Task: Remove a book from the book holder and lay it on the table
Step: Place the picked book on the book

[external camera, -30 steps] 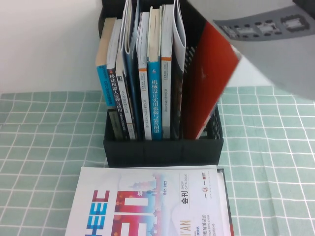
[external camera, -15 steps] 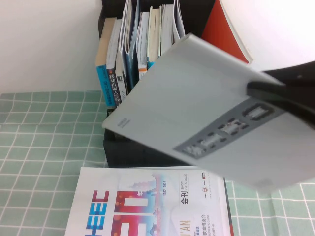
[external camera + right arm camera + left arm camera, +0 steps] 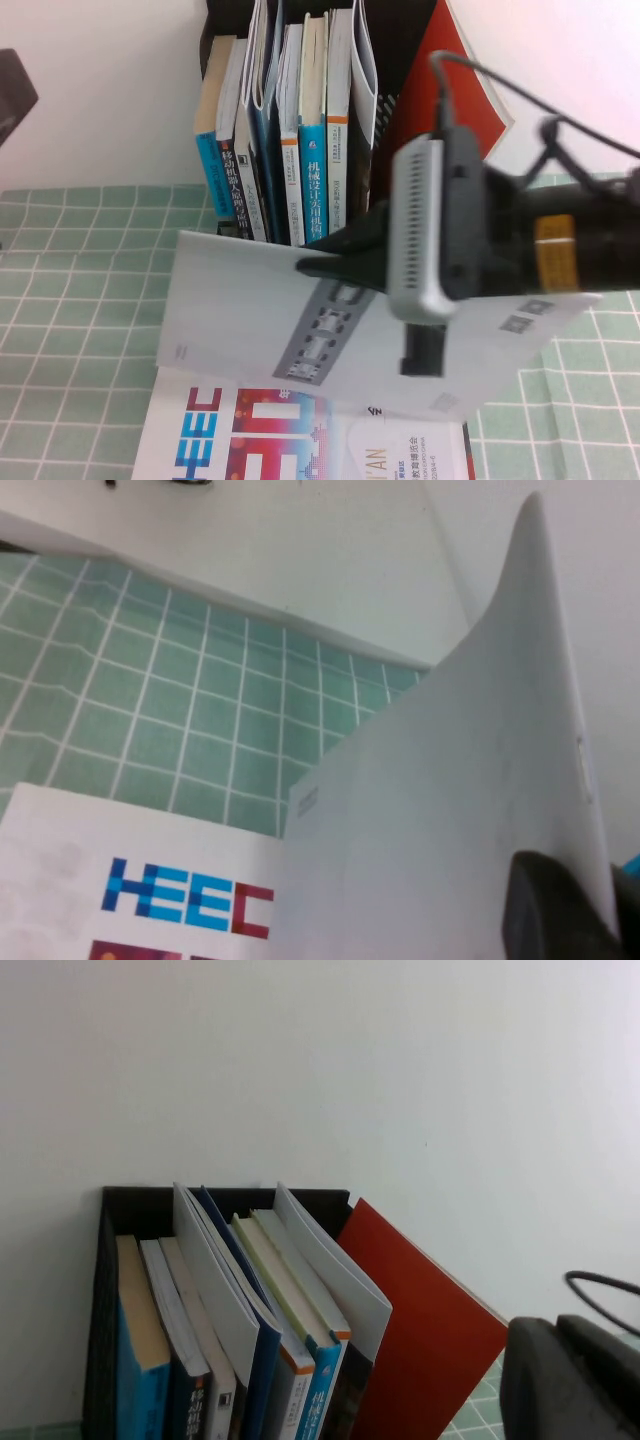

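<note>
The book (image 3: pixel 260 300), a thin white-covered volume showing a grey printed band, is out of the book holder (image 3: pixel 225 250) and held in the air in front of the holder's low front wall. It hangs steeply from its upper edge, above the white magazine with blue and red letters (image 3: pixel 240 440) that rests on the table (image 3: pixel 80 300). Extraction is judged complete; lowering and release are left.

The right gripper (image 3: pixel 310 268) is clenched on the book, its dark fingertip pressed on the cover near the upper edge. The arm and its wrist camera housing reach in from the right of the holder. In the right wrist view the book's cover (image 3: pixel 440 840) curves upward, which suggests a limp, flexible volume.

The left gripper is only partly in view; the left wrist camera looks at the holder (image 3: pixel 100 1290) with its standing books and the leaning red-covered book (image 3: pixel 420 1350). The gripper is closed and empty.

Against the earlier frames: a second ago the book was high at the upper right of the holder; half a second ago it crossed steeply in front of the holder. It now sits lower and nearer the magazine. The red-covered book leans in the holder's right slot as before.

Remaining concern: the book may land on the magazine rather than on bare cloth.
</note>
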